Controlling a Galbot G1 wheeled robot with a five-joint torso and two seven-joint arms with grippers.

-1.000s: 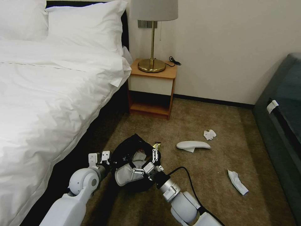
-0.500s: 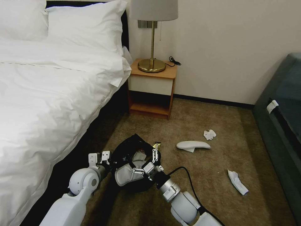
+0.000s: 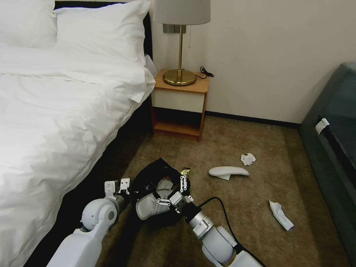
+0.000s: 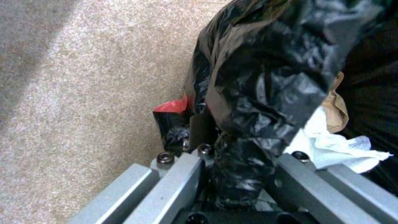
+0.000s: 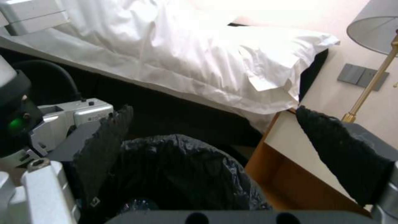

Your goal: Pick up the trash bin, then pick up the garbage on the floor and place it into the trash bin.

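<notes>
The trash bin [image 3: 154, 174], lined with a crinkly black bag, sits tilted on the carpet by the bed. My left gripper [image 3: 118, 186] is shut on its rim; the left wrist view shows the bag [image 4: 265, 93] pinched between the fingers. Inside lie a white tissue [image 4: 331, 146], brown paper [image 4: 335, 109] and something red [image 4: 172, 106]. My right gripper [image 3: 171, 193] hangs open over the bin's mouth [image 5: 178, 174], with nothing between its pads [image 5: 104, 149]. A white slipper [image 3: 148, 207] rests in the bin beside it. On the floor lie another white slipper [image 3: 228, 171], a crumpled tissue [image 3: 247, 158], a second tissue [image 3: 281, 215] and a gold wrapper [image 3: 185, 171].
The white bed [image 3: 55, 111] runs along the left. A wooden nightstand [image 3: 180, 105] with a brass lamp [image 3: 180, 76] stands against the back wall. A dark sofa [image 3: 333, 148] lines the right side. Open carpet lies between the bin and the sofa.
</notes>
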